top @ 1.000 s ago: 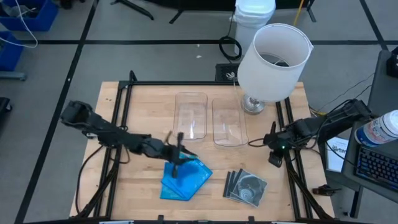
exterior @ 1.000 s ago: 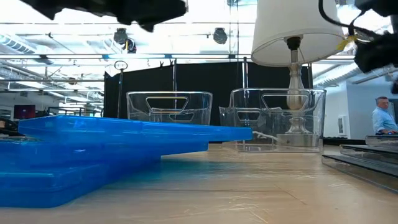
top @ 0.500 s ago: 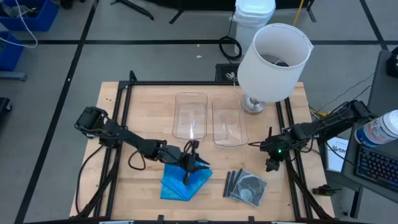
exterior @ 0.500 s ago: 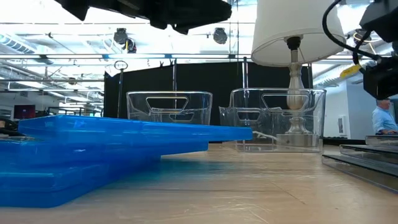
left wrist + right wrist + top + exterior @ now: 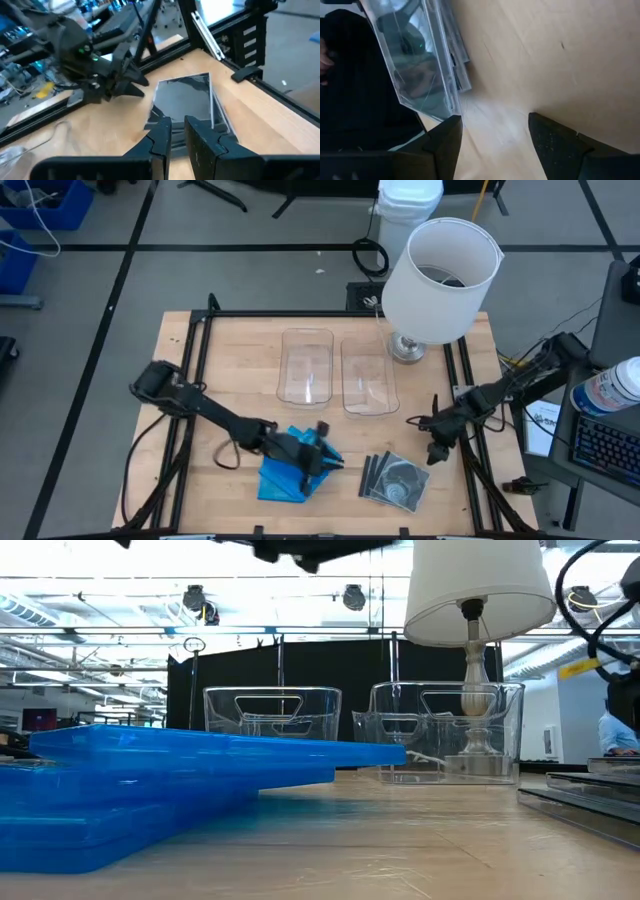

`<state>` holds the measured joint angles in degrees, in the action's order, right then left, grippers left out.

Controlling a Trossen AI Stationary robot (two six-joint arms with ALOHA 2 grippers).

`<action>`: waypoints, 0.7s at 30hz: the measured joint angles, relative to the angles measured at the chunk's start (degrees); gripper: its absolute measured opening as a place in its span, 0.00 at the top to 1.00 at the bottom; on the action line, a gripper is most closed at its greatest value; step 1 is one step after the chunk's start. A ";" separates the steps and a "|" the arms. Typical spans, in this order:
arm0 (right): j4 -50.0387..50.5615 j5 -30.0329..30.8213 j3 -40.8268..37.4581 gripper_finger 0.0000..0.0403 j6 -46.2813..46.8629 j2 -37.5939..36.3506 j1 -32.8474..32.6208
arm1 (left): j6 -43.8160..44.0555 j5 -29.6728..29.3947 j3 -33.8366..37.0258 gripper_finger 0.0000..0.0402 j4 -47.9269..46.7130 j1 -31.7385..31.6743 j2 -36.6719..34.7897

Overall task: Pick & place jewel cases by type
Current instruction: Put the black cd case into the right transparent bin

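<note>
Several bright blue jewel cases lie stacked askew near the table's near edge, filling the low view's left. A stack of clear square cases with silver discs lies to their right, flat on the wood. My left gripper hovers above the blue stack's right part, fingers nearly together, pointing toward the clear cases. My right gripper is open just right of and beyond the clear stack; its fingers straddle bare wood beside that stack's corner.
Two clear bins stand side by side at mid-table, beyond the cases. A white-shaded lamp stands on its base at the far right. Black frame rails run along both table sides. A person stands far behind.
My left gripper has travelled toward the table's right and near edge, crossing over the blue stack, and has come down a little. My right gripper has moved down and toward the near edge, closer to the clear cases. The cases have stayed put.
</note>
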<state>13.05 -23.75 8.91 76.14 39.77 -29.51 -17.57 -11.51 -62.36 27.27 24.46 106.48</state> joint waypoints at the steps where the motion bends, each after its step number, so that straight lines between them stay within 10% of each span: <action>1: -0.01 1.24 -0.02 0.45 0.42 0.09 -0.92 | -0.15 -0.04 -2.27 0.84 -2.11 -0.02 1.95; 14: -2.15 10.25 -0.13 0.45 1.55 0.24 -7.45 | -2.09 12.44 -39.64 0.84 -33.16 -0.57 23.27; 21: -2.25 12.55 -0.13 0.45 1.67 0.39 -8.61 | 5.22 20.03 -47.43 0.84 -43.11 -2.74 27.60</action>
<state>10.79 -11.21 8.78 77.81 40.16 -38.11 -12.34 8.52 -109.79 -15.85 21.72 134.07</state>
